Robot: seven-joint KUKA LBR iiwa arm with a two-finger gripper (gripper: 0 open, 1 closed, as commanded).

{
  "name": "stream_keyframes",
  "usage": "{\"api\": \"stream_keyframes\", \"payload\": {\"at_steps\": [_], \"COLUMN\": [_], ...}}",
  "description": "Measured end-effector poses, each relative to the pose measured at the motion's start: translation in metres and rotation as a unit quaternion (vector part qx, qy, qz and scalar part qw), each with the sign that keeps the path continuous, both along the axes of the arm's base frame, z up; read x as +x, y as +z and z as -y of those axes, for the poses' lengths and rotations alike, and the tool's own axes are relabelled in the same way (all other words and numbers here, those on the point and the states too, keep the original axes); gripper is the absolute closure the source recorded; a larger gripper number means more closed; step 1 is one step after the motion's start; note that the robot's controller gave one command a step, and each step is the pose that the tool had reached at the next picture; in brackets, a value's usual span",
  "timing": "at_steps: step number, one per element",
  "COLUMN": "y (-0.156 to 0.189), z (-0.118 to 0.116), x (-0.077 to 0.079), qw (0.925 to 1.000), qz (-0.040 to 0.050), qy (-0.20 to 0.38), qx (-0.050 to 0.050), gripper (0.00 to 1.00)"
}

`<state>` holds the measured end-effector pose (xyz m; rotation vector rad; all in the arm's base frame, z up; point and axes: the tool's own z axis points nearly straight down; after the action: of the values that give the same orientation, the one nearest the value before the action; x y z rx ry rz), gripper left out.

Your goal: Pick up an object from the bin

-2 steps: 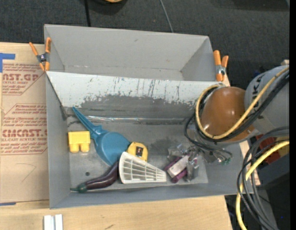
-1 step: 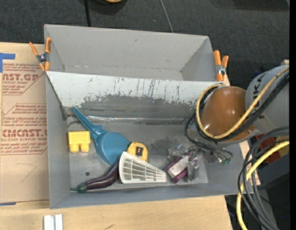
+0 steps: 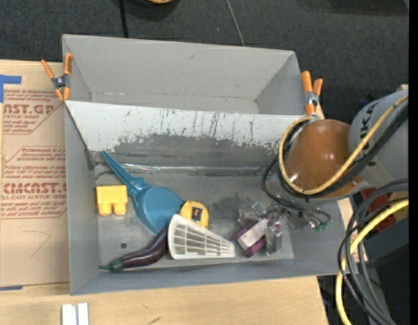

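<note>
Hand point(image 3: 268, 223) sits low at the bin's point(image 3: 195, 80) floor. We note a small purple piece point(image 3: 247, 238) right against it, on its view-left, long axis slanting up toward the hand. We cannot tell whether the hand is apart or clamped. Beyond the piece, farther from the hand: white mesh cone point(image 3: 199, 241), yellow tape point(image 3: 194, 213), blue funnel point(image 3: 155, 205), aubergine point(image 3: 141, 256), yellow block point(image 3: 111, 200).

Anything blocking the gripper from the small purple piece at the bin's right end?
Nothing visible does. The gripper sits low, right at the purple piece. The white mesh cone lies close beside that piece, toward the view's left; whether they touch is unclear.
</note>
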<state>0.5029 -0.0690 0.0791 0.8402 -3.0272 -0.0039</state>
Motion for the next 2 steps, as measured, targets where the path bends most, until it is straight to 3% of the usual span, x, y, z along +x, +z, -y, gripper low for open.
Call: {"api": "stream_keyframes", "payload": {"at_steps": [2], "y": [0.0101], "z": [-0.0006], "x": [-0.0006], "qw": [1.0000], "qz": [-0.0013], "qy": [0.000], "qx": [0.000], "gripper": [1.00]}}
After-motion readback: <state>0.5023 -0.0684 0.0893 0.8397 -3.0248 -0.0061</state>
